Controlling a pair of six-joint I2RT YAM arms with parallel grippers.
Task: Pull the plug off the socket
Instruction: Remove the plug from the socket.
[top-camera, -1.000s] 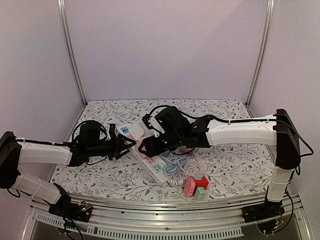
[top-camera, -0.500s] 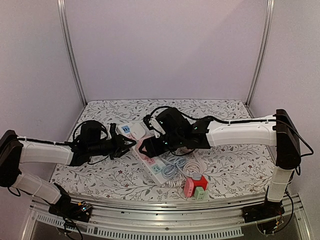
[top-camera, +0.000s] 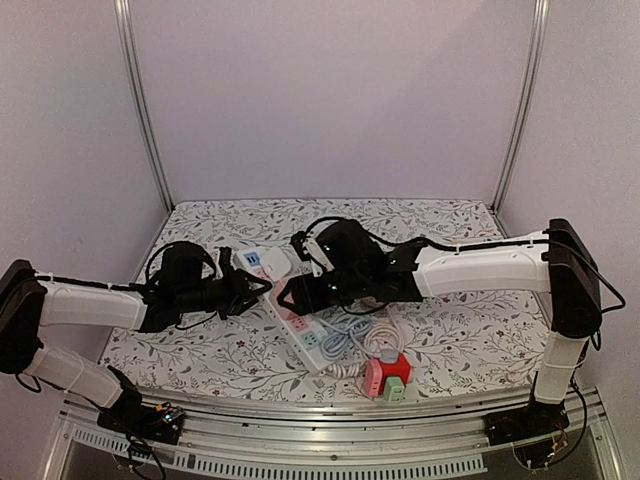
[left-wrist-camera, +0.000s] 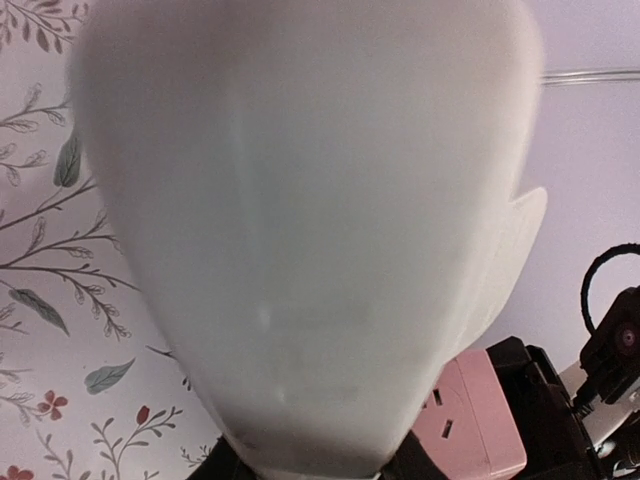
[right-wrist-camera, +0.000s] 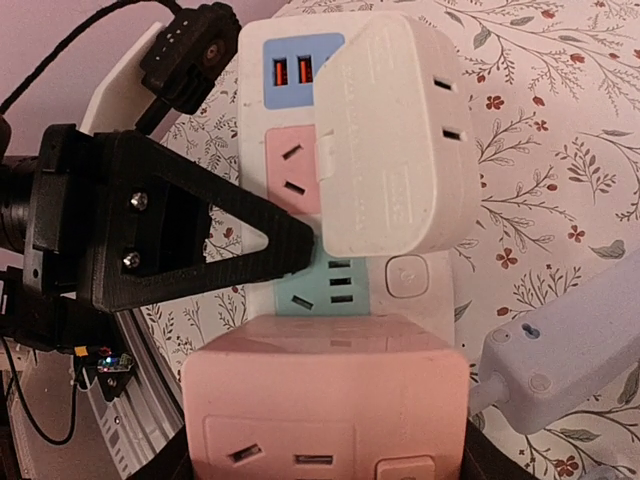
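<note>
Where the top view looks down on the bench (top-camera: 450, 330), a white power strip (top-camera: 312, 340) with coloured socket panels is seen laid slantwise from left of the middle towards the near edge, and the white plug (top-camera: 272, 263) is found on its far end. The left fingers (top-camera: 248, 290) are held just beside the plug on the side of the left edge, while the right fingers (top-camera: 292, 296) are set over the strip's middle, close to them. A coiled white cable (top-camera: 350, 330) is laid to the right of the strip, and a red and green socket cube (top-camera: 388, 374) is placed close to the near edge, right of the middle. In the left wrist view almost everything is covered by the blurred white body of the strip, which is set between the dark finger bases at the bottom; whether it is clamped cannot be told. In the right wrist view the plug (right-wrist-camera: 400, 140) is seen lying on the strip beside the blue USB panel (right-wrist-camera: 300, 70), half over a pink socket, with one left fingertip (right-wrist-camera: 300, 245) touching its corner. A separate pink socket block standing out from the strip is flanked on both sides by the right fingers, which are closed onto it.
</note>
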